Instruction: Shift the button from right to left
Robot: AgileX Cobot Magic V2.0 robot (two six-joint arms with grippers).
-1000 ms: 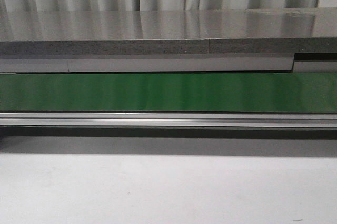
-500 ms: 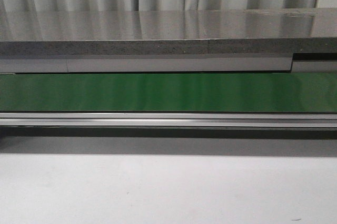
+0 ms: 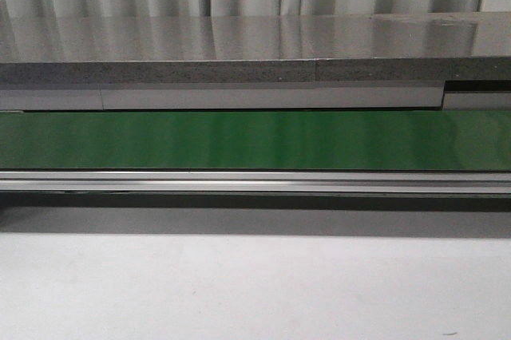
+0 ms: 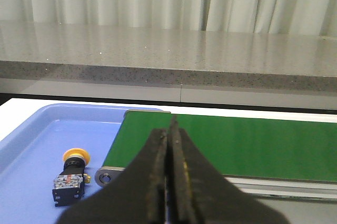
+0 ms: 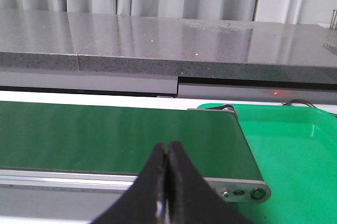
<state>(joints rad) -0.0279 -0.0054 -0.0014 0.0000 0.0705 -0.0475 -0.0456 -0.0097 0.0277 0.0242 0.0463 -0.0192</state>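
Button [image 4: 72,175], round yellow cap, blocky black body; both arms' fingers [image 4: 158,182] pressed together.

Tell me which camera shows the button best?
The left wrist view: the button lies in plain sight in the blue tray, beside the green belt's end. The front and right wrist views show no button, only belt and counter.

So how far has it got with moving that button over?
It looks finished. The button lies in the blue tray at the belt's left end. The green tray on the right shows nothing in it. Both the left gripper and right gripper are shut and hold nothing.
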